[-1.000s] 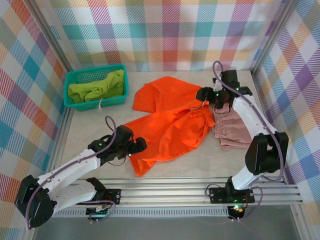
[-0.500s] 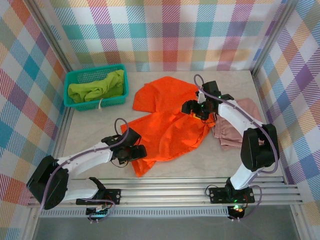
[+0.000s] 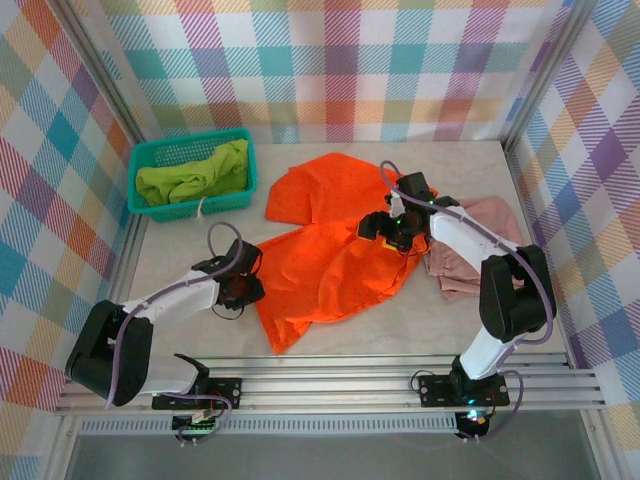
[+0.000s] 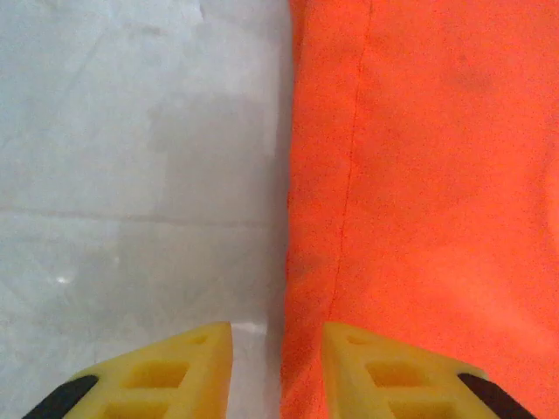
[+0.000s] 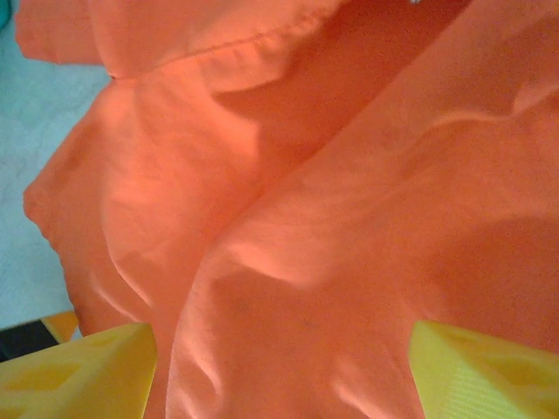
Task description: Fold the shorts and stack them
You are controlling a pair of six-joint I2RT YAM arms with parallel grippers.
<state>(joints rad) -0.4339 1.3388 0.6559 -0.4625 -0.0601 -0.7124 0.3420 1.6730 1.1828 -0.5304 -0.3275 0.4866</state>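
**Table.** One pale table (image 3: 400, 325) carried all items. Its near edge was cut off behind the arm mounting rail.

**Shorts, count three.**
- The orange shorts (image 3: 330, 250) lay spread and creased at the table centre. The right arm covered part of their right side. The waistband could not be made out.
- The pink shorts (image 3: 455, 275) lay at the right, touching the orange pair. The right forearm crossed over them, so their full outline was hidden.
- The lime green shorts (image 3: 195, 180) lay crumpled inside the basket, one corner draped at its far right rim.

**Arms, count two.** The left arm stretched low across the table toward the left edge of the orange shorts. The right arm stood with its elbow raised and its forearm reaching left over the orange shorts.

**Basket, count one.** The teal mesh basket (image 3: 185, 150) stood at the far left, apart from the orange shorts.

**Grippers, count two.**
- The left gripper (image 4: 277, 336) had its jaws narrowly apart, straddling the hem edge of the orange shorts. One finger (image 4: 188, 358) sat over bare table, the other over cloth. A pinch on the cloth could not be confirmed.
- The right gripper (image 5: 279, 340) had its jaws wide apart over a raised fold of the orange shorts. Its fingers were cut off at the lower corners of the wrist view.
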